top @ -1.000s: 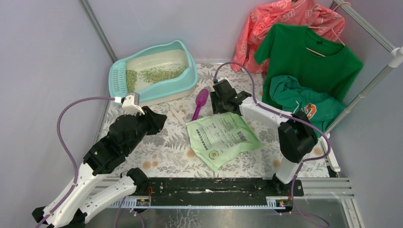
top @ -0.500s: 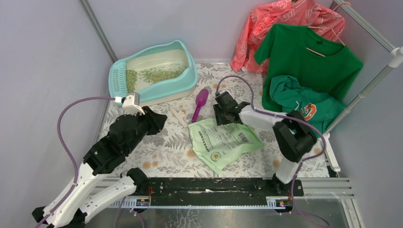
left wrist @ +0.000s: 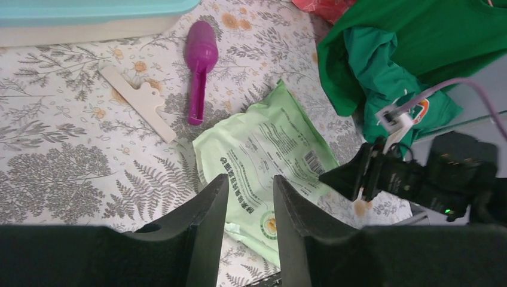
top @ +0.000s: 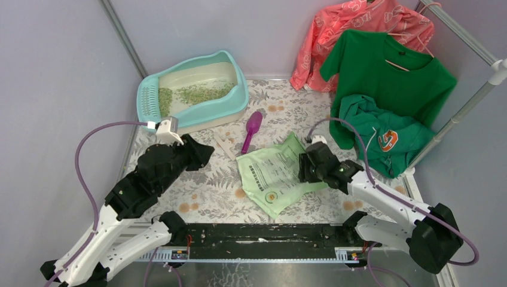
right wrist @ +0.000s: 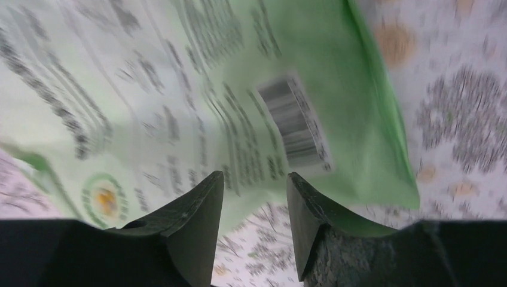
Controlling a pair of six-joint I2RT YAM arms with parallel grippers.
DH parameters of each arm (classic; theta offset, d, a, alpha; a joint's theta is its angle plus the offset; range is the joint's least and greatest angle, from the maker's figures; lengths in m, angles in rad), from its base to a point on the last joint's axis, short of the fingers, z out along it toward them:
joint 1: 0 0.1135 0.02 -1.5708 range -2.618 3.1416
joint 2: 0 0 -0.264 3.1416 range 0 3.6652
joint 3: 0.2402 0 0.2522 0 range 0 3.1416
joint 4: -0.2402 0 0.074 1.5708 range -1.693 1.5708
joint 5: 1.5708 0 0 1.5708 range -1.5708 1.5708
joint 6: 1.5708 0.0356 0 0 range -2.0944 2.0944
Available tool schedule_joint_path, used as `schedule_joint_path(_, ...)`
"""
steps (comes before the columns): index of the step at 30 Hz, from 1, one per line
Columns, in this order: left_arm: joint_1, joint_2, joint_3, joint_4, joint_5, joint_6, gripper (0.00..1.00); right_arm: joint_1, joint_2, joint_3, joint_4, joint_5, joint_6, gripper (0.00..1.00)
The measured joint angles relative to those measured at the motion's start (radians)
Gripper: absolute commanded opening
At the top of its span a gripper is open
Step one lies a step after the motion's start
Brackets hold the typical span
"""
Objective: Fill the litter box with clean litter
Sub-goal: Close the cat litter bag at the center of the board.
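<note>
two arms over a fern-printed table cover (top: 209,188).
left gripper (left wrist: 250,182): hovers above the cover near the front of the litter box (top: 147,101). its fingers stand a narrow gap apart with nothing between them. past them the left wrist view shows the light green printed bag (left wrist: 263,149).
right gripper (right wrist: 254,179): poised over the right-hand part of that bag, close to its barcode (right wrist: 293,122). its fingers are parted and grip nothing. the right wrist view is blurred, so whether the fingertips touch the bag cannot be told.
litter box: at the far left of the table near the back wall, with the slotted grate at its left end.
clean litter (top: 194,92): a thin patch of pale green granules inside the cream basin, gathered beside the grate and across the middle, with much of the basin floor bare.
bag: flat on the cover between the two grippers.
purple scoop (top: 252,128): flat on the cover between box and bag, bowl toward the box, apart from both grippers.
white flat piece (top: 224,143): just left of the scoop.
green t-shirt (top: 388,72) and coral garment (top: 353,30): hanging at the far right, with a second green garment (top: 373,128) below them.
</note>
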Motion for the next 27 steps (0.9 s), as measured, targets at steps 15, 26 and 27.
schedule_joint_path(15, -0.060, 0.099, -0.267, 0.200, 0.226, -0.150, 0.38, 0.017, 0.040, -0.111, -0.024, -0.004, 0.103, 0.44)
schedule_joint_path(26, -0.457, 0.399, -0.268, 0.385, 0.076, -0.237, 0.37, 0.232, 0.070, -0.177, 0.049, 0.054, 0.241, 0.42)
schedule_joint_path(27, -0.472, 0.421, -0.269, 0.396, 0.068, -0.243, 0.37, 0.238, 0.060, -0.185, 0.051, 0.057, 0.251, 0.42)
